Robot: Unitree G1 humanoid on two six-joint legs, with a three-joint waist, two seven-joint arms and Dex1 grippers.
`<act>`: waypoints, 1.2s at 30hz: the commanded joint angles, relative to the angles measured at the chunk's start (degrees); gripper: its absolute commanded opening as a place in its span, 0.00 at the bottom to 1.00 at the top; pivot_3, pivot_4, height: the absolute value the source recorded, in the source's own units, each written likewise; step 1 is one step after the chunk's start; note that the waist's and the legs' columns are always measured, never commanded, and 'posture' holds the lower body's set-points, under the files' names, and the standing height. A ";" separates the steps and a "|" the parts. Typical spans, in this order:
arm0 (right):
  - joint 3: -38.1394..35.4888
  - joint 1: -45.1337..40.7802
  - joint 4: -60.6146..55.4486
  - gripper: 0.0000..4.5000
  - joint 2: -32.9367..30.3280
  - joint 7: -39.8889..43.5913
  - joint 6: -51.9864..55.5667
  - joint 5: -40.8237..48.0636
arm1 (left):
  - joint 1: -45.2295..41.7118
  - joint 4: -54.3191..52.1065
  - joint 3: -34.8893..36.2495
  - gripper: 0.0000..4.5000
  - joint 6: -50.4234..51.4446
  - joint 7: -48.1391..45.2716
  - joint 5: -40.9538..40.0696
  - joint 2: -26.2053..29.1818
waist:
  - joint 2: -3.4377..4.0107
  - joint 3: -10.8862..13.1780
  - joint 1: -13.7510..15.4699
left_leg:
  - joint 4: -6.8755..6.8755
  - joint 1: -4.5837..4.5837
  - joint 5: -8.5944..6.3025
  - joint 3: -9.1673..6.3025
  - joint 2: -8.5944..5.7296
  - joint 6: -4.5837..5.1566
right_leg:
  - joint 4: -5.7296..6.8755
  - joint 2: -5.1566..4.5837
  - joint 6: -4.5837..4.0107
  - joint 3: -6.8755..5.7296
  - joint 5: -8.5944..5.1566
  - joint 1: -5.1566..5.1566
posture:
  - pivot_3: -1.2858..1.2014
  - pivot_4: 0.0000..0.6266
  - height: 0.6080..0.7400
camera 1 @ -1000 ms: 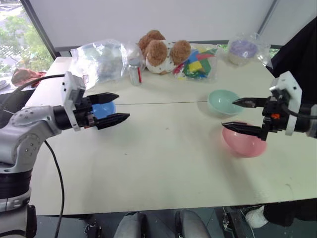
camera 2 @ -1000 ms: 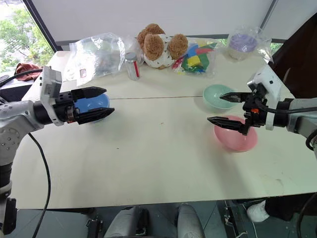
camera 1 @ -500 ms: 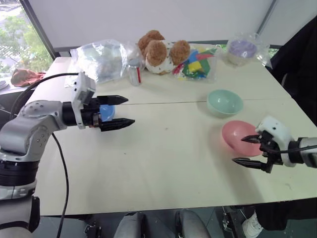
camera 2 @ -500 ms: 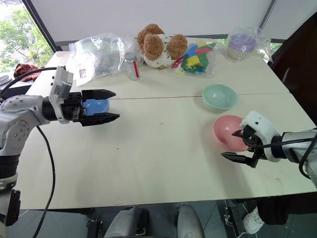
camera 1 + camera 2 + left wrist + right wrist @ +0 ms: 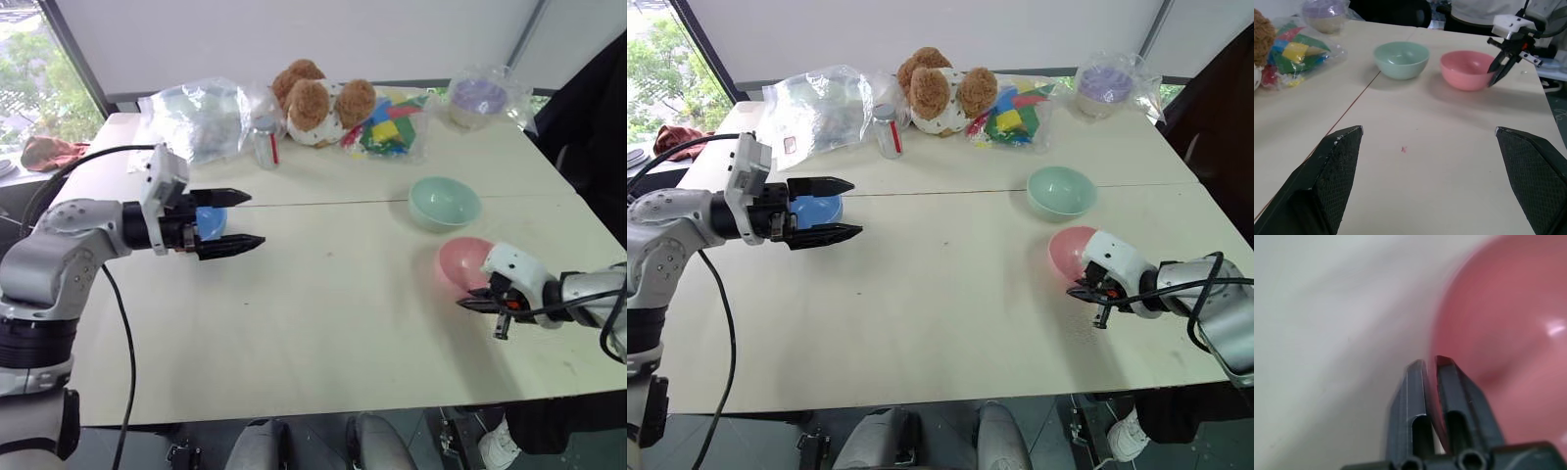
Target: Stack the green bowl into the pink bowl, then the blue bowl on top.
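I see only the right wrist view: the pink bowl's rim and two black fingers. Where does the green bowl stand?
Observer: The green bowl stands upright and empty on the table, just beyond the pink bowl, not touching it.
Operator: And where is the blue bowl?
Observer: The blue bowl sits on the robot's far left; the left gripper hovers open in front of it and holds nothing.
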 commanded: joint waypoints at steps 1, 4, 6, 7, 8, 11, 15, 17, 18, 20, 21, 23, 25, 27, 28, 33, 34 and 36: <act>0.72 -3.07 -3.46 0.01 -1.90 2.58 -3.22 -1.63 | 0.22 -1.82 2.63 1.00 -0.75 0.38 -0.13 1.14 | 0.00 0.00 0.01 | 0.00 0.00 0.00 0.00 0.00 0.00 | 0.00 -0.01 0.00 0.00 0.00 0.00 | 0.52 0.24 1.00; 3.24 -9.33 -6.96 0.01 -2.17 7.10 -5.61 -1.02 | 0.09 -1.42 2.99 1.00 -0.91 0.61 -0.07 1.47 | 0.02 0.01 -0.05 | 0.00 0.00 0.00 0.00 0.00 -0.01 | 0.01 -0.01 0.00 0.00 0.00 -0.02 | 0.52 0.24 1.00; 6.42 -15.11 -7.95 0.01 -0.42 9.36 -5.70 -0.99 | -0.25 -0.93 3.05 1.00 -1.04 0.63 0.03 1.62 | 0.02 0.01 -0.19 | 0.01 0.00 0.00 0.00 0.01 -0.01 | 0.03 -0.01 0.00 0.01 0.00 -0.03 | 0.52 0.24 1.00; 9.91 -19.72 -7.39 0.01 2.30 10.55 -6.86 -2.39 | -0.50 -0.67 3.10 1.00 -1.10 0.72 0.14 1.68 | 0.01 0.01 -0.32 | 0.01 0.01 0.00 -0.01 0.03 -0.01 | 0.03 -0.01 0.00 0.01 0.00 -0.03 | 0.52 0.24 1.00; 12.47 -23.05 -6.88 0.01 4.23 11.42 -7.70 -3.45 | -0.68 -0.51 3.14 1.00 -1.14 0.80 0.22 1.72 | -0.02 0.00 -0.52 | 0.01 0.03 0.01 -0.01 0.05 -0.03 | 0.05 -0.01 0.00 0.01 0.00 -0.03 | 0.52 0.24 1.00; 20.45 -31.53 -2.70 0.01 11.62 13.58 -10.90 -8.04 | -1.10 -0.44 3.33 1.00 -1.00 1.10 0.33 1.81 | -0.03 -0.01 -0.40 | 0.01 0.07 0.03 -0.01 0.08 -0.05 | 0.11 0.03 -0.01 0.01 0.00 -0.03 | 0.52 0.24 1.00; 27.91 -37.01 4.38 0.01 19.22 15.31 -17.12 -13.64 | -0.25 -1.98 4.73 1.00 -0.11 2.00 -0.26 2.64 | -0.04 -0.01 0.14 | 0.01 -0.01 0.05 -0.02 0.02 -0.09 | 0.09 0.04 -0.01 -0.02 0.00 -0.09 | 0.52 0.24 1.00; 31.40 -39.10 8.98 0.01 22.44 15.74 -21.50 -17.20 | 1.30 -3.85 6.68 1.00 1.15 2.99 -1.28 3.67 | -0.05 -0.01 -0.16 | 0.02 -0.05 0.05 0.02 -0.02 -0.08 | 0.02 0.00 0.00 -0.04 0.00 -0.09 | 0.52 0.24 1.00; 32.33 -39.74 10.62 0.01 23.43 15.99 -23.25 -18.44 | 1.92 -4.54 7.38 1.00 1.62 3.35 -1.69 4.03 | -0.05 0.00 -0.27 | 0.02 -0.05 0.04 0.05 -0.02 -0.08 | -0.01 0.00 0.00 -0.03 0.00 -0.09 | 0.52 0.24 1.00; 33.61 -40.52 13.26 0.01 25.13 17.00 -26.06 -19.83 | 3.96 -6.33 9.27 1.00 2.58 4.25 -2.30 4.85 | -0.05 0.00 -0.25 | 0.01 -0.05 0.04 0.03 -0.02 -0.08 | 0.00 -0.01 0.00 -0.04 0.00 -0.10 | 0.52 0.24 1.00; 34.09 -40.79 14.36 0.01 25.73 17.42 -27.44 -20.52 | 4.81 -7.10 10.09 1.00 3.03 4.67 -2.61 5.11 | -0.05 0.00 -0.21 | -0.01 -0.05 0.04 0.03 -0.02 -0.08 | 0.01 -0.01 0.00 -0.04 0.00 -0.12 | 0.52 0.24 1.00; 34.80 -41.28 16.26 0.01 26.78 17.59 -29.78 -22.20 | 6.19 -8.48 11.18 1.00 3.56 5.51 -3.14 5.35 | -0.05 0.00 -0.18 | -0.02 -0.05 0.05 0.00 -0.01 -0.09 | 0.02 -0.01 0.00 -0.04 0.00 -0.14 | 0.52 0.24 1.00; 34.73 -41.71 17.15 0.16 28.06 17.76 -30.23 -22.83 | 6.86 -9.23 11.69 1.00 3.86 6.03 -3.46 5.36 | -0.05 0.00 -0.18 | 0.00 -0.05 0.05 0.00 -0.01 -0.10 | 0.04 -0.02 0.00 -0.05 0.00 -0.13 | 0.52 0.24 1.00; 33.90 -42.28 17.02 0.36 29.18 18.52 -29.68 -22.42 | 7.27 -9.77 11.99 1.00 4.11 6.56 -3.87 5.39 | -0.05 0.00 -0.28 | 0.02 -0.04 0.06 0.02 -0.01 -0.11 | 0.06 -0.03 0.00 -0.04 0.00 -0.11 | 0.52 0.24 1.00; 33.37 -42.60 16.81 0.48 29.46 18.93 -29.27 -22.13 | 7.36 -9.87 12.06 1.00 4.17 6.73 -4.05 5.45 | -0.05 0.00 -0.31 | 0.03 -0.04 0.06 0.01 -0.01 -0.12 | 0.07 -0.02 0.00 -0.04 0.00 -0.12 | 0.52 0.24 1.00; 26.45 -45.09 12.53 0.99 27.87 20.40 -23.02 -17.25 | 6.60 -9.29 11.22 1.00 3.96 6.87 -4.18 5.31 | -0.05 0.00 -0.17 | 0.02 -0.02 0.07 -0.02 -0.01 -0.14 | 0.16 -0.05 0.00 -0.05 0.00 -0.15 | 0.52 0.24 1.00; 25.24 -45.39 11.98 0.99 27.62 20.49 -21.81 -16.40 | 6.39 -9.13 11.02 1.00 3.88 6.87 -4.20 5.26 | -0.05 0.00 -0.17 | 0.02 -0.03 0.07 -0.01 -0.01 -0.14 | 0.16 -0.07 0.00 -0.05 0.00 -0.15 | 0.52 0.24 1.00; 21.02 -46.65 12.40 0.99 25.59 19.77 -18.05 -14.92 | 5.66 -8.46 10.34 1.00 3.50 6.68 -4.07 4.89 | -0.05 0.00 -0.15 | 0.02 -0.03 0.07 -0.01 -0.01 -0.14 | 0.15 -0.12 0.00 -0.05 0.00 -0.15 | 0.52 0.24 1.00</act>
